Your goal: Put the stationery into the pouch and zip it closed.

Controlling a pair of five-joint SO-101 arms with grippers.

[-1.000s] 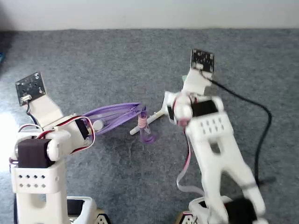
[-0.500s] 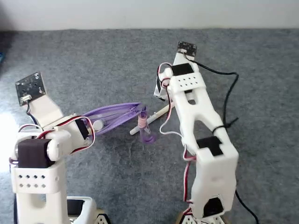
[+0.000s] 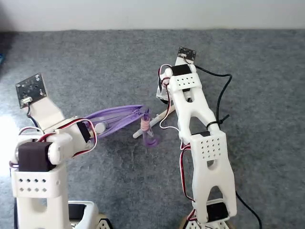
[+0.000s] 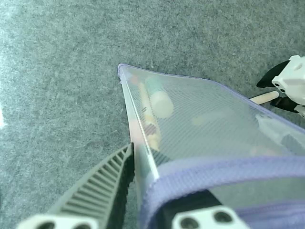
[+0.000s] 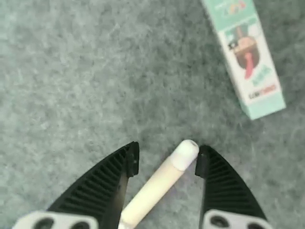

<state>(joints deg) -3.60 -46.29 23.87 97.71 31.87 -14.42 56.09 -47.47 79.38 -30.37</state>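
The grey carpeted table (image 3: pixel 95 62) is carrying both white arms. The right arm (image 3: pixel 200 133) is stretching out over the middle of it, and the left arm (image 3: pixel 43 152) is sitting back at its own side.

Between them, the translucent mesh pouch with purple trim (image 4: pixel 214 124) is lying stretched towards the right arm. The left gripper (image 4: pixel 145 155) is clamping one end of it, one ribbed jaw on each face of the mesh. Several pieces are already sitting inside, among them a short white cylinder (image 4: pixel 161 104) and a thin pencil-like stick (image 4: pixel 147 119).

On the carpet beyond the right gripper, a mint-green printed cardboard box (image 5: pixel 243 57) is lying loose.

Smaller still, a slim cream-coloured pen (image 5: pixel 157 183) is lying just beside the pouch's far end. The right gripper (image 5: pixel 164 152) is hanging over its capped tip with its black jaws spread well apart, one on each side, gripping nothing.

The pickup of the pen looks to be the step in hand. Closing squarely across the barrel is probably what the next move is calling for, since a pinch so near the tip risks letting the pen swing. The box and the zipping are waiting after that.
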